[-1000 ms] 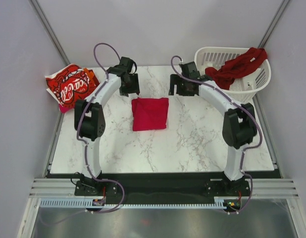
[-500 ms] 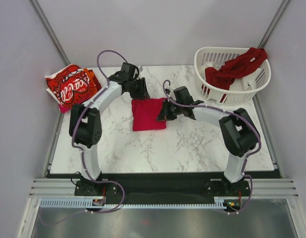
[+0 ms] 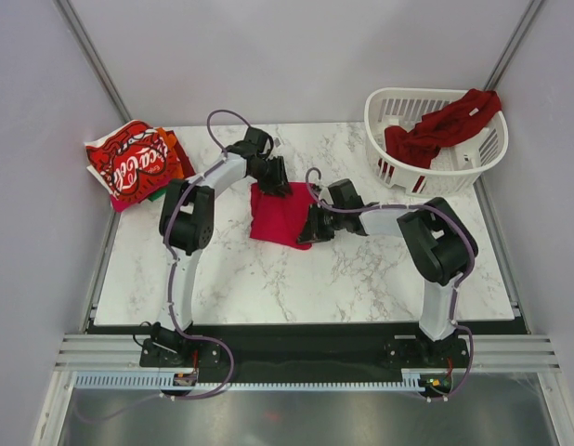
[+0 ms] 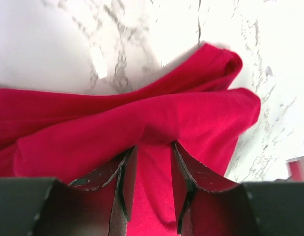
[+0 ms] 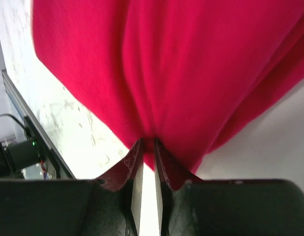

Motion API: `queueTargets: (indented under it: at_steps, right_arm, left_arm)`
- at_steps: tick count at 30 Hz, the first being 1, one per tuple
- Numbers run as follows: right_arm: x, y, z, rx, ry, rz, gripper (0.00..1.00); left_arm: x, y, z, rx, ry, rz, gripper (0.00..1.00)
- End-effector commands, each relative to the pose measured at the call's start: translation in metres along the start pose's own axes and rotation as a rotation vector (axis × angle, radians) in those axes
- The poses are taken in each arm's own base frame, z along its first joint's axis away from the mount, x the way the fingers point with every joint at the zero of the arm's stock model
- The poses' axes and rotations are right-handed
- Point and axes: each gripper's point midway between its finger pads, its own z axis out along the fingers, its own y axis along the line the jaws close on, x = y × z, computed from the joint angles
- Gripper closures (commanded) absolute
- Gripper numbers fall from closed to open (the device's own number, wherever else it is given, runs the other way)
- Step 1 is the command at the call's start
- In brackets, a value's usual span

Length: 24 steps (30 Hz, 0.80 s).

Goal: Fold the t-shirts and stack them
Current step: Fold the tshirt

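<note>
A folded bright red t-shirt [image 3: 280, 218] lies on the marble table [image 3: 361, 269], a little left of centre. My left gripper [image 3: 276, 182] is at its far edge. In the left wrist view that gripper [image 4: 153, 145] is shut on a thick fold of the red t-shirt [image 4: 142, 110]. My right gripper [image 3: 314, 227] is at the shirt's right edge. In the right wrist view it [image 5: 147, 141] pinches the hem of the red t-shirt [image 5: 181, 64]. A stack of folded t-shirts [image 3: 134, 163] with the Coca-Cola one on top sits at the far left. A dark red t-shirt [image 3: 445, 125] hangs over the basket.
The white slatted laundry basket [image 3: 473, 163] stands at the table's far right corner. Orange and green cloth shows under the Coca-Cola shirt at the left edge. Grey walls close in on both sides.
Both arms came in from the far side onto the red t-shirt and closed on it, left at the far edge, right at the right edge. The shirt now looks rumpled.
</note>
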Motion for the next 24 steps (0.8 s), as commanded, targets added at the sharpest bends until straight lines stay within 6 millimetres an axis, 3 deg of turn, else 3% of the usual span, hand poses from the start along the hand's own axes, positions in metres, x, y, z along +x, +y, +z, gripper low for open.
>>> queueTargets:
  at_steps: [1,5,8,12,14,15,16,17,18,19,20,21,22,23,24]
  right_arm:
    - [0.017,0.009,-0.009,-0.076,0.015,-0.034,0.77]
    - [0.041,0.000,-0.014,-0.067,0.044,0.010,0.75]
    - [0.060,0.002,-0.019,-0.069,0.066,0.033,0.74]
    - [0.075,0.027,-0.032,-0.071,0.088,-0.065,0.66]
    - [0.050,0.051,-0.049,-0.085,0.018,-0.174,0.62]
    - [0.048,0.056,-0.057,-0.073,0.027,-0.181,0.61]
    - [0.038,0.066,-0.065,-0.081,0.001,-0.212,0.60]
    - [0.012,0.089,-0.077,-0.100,-0.069,-0.276,0.58]
    - [0.001,0.095,-0.085,-0.092,-0.089,-0.284,0.57]
    - [-0.028,0.117,-0.096,-0.113,-0.156,-0.320,0.57]
    - [-0.042,0.119,-0.098,-0.107,-0.180,-0.304,0.57]
    - [-0.063,0.116,-0.105,-0.096,-0.219,-0.278,0.57]
    - [-0.092,0.130,-0.115,-0.114,-0.279,-0.278,0.57]
    - [-0.105,0.120,-0.107,-0.099,-0.280,-0.225,0.57]
    - [-0.123,0.113,-0.108,-0.089,-0.306,-0.197,0.57]
  left_arm:
    - [-0.038,-0.006,0.000,0.053,-0.085,-0.002,0.60]
    - [-0.053,0.011,-0.004,0.060,-0.105,-0.047,0.60]
    - [-0.065,0.011,-0.014,0.077,-0.131,-0.043,0.60]
    - [-0.078,-0.013,-0.042,0.129,-0.169,-0.009,0.59]
    - [-0.080,-0.024,-0.057,0.143,-0.185,-0.002,0.55]
    - [-0.078,-0.029,-0.064,0.157,-0.184,0.001,0.53]
    - [-0.081,-0.042,-0.085,0.175,-0.212,0.015,0.52]
    - [-0.081,-0.048,-0.095,0.182,-0.222,0.021,0.50]
    - [-0.081,-0.052,-0.106,0.178,-0.239,0.024,0.50]
    - [-0.075,-0.058,-0.125,0.175,-0.260,0.028,0.49]
    - [-0.072,-0.060,-0.136,0.166,-0.276,0.031,0.50]
    - [-0.057,-0.046,-0.133,0.119,-0.258,0.000,0.50]
    - [-0.050,-0.043,-0.137,0.096,-0.262,-0.012,0.50]
    - [-0.046,-0.041,-0.154,0.059,-0.303,-0.017,0.52]
    - [-0.025,-0.025,-0.144,0.018,-0.261,-0.059,0.53]
